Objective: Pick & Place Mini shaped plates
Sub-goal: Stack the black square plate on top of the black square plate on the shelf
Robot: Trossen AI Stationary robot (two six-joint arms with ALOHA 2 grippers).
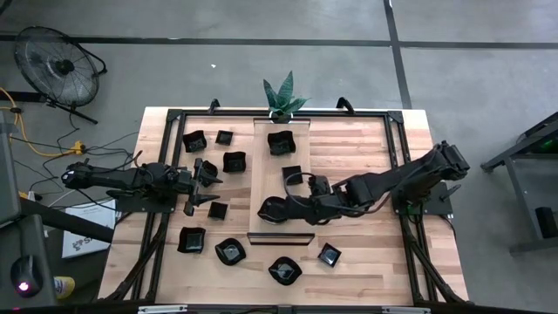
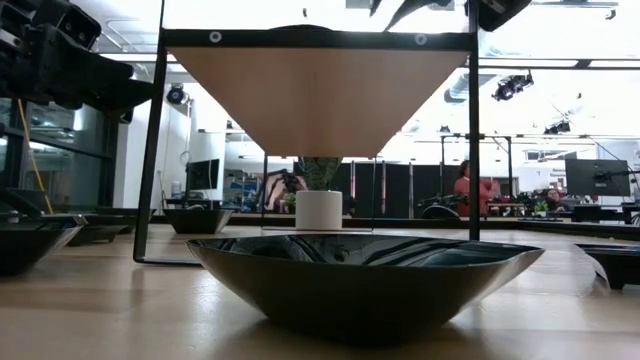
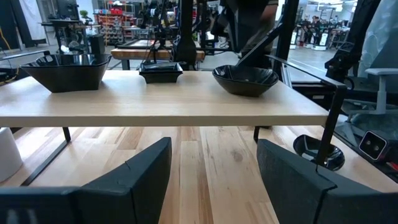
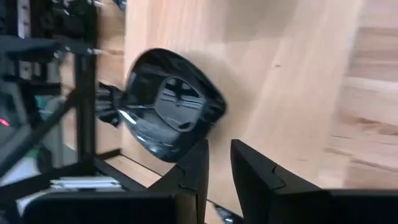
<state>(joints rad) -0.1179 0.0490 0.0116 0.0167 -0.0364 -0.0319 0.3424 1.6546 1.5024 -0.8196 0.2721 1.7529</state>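
Note:
Several mini shaped plates, small glossy black dishes, lie on the table around a long pale raised board (image 1: 301, 131). The board carries three more: a square one (image 1: 281, 141), a small one (image 1: 292, 173) and a rounded one (image 4: 171, 115) near its near left corner. My right gripper (image 4: 219, 155) slants down just short of that rounded plate, open by a narrow gap with nothing between its fingers. The plate rests flat on the board. My left gripper (image 3: 211, 168) stays level at the table's left, open wide and empty, facing the board's side.
Loose plates lie left of the board (image 1: 234, 161) and along the near side (image 1: 285, 270), one right in front of the low camera (image 2: 365, 275). A potted plant (image 1: 283, 100) stands at the far edge. A black frame (image 1: 397, 139) runs around the work area.

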